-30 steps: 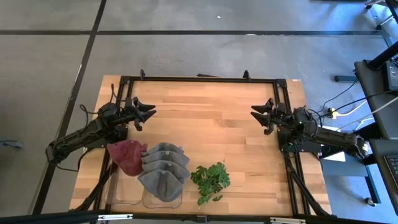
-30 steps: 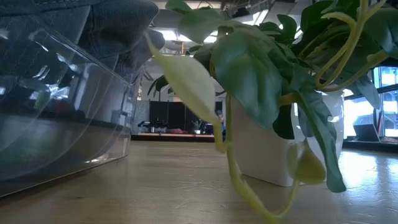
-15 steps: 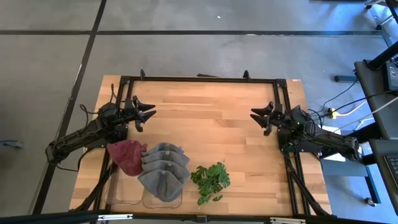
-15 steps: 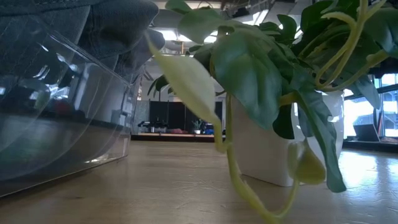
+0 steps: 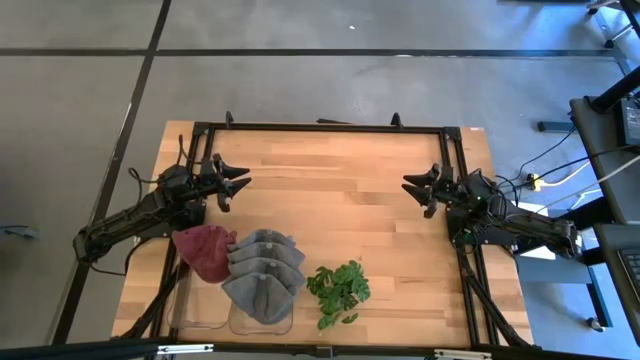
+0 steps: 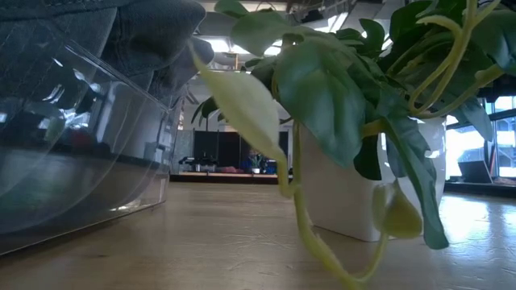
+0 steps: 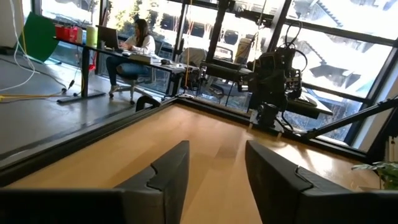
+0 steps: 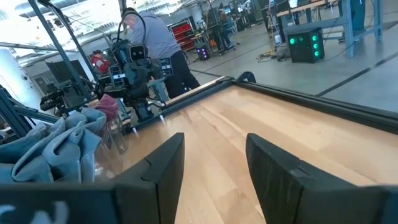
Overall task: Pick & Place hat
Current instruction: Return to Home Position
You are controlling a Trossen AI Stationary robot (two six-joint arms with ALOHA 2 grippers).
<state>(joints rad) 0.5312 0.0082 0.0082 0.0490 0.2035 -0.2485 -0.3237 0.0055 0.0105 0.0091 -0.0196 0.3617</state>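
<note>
A dark red hat (image 5: 204, 252) lies at the table's near left, against a pile of grey hats (image 5: 263, 274) heaped in a clear container (image 5: 203, 315). The right wrist view shows the grey pile (image 8: 43, 146) and the red hat (image 8: 109, 104) far off. My left gripper (image 5: 234, 180) hovers open over the left part of the table, just beyond the red hat; its wrist view (image 7: 217, 149) has only bare wood between the fingers. My right gripper (image 5: 416, 192) hovers open over the right part, also over bare wood (image 8: 214, 140).
A potted plant (image 5: 338, 291) stands near the table's near edge, right of the hats; its leaves (image 6: 339, 97) and white pot (image 6: 347, 197) fill the low view beside the container wall (image 6: 81, 161). A black frame (image 5: 320, 127) rims the table. People show in the room behind.
My right gripper has lowered slightly, staying open. The left arm and the hats have kept still.
</note>
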